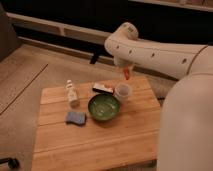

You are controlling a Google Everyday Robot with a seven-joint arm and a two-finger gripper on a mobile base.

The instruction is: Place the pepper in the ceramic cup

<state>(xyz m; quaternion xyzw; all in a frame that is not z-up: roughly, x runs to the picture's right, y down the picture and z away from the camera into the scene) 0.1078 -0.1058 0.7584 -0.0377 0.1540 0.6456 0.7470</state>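
The small orange-red pepper (127, 74) hangs just above the white ceramic cup (122, 92), which stands on the wooden table to the right of the green bowl. My gripper (124, 68) is directly over the cup, mostly hidden under my white arm, and is shut on the top of the pepper. The pepper's tip points down towards the cup's rim and is still clear of it.
A green bowl (104, 106) sits mid-table, with a blue sponge (75, 117) to its left. A small white bottle (72, 93) stands behind the sponge. A flat dark-and-white object (102, 88) lies behind the bowl. The wooden table (95, 145) stands on grey floor.
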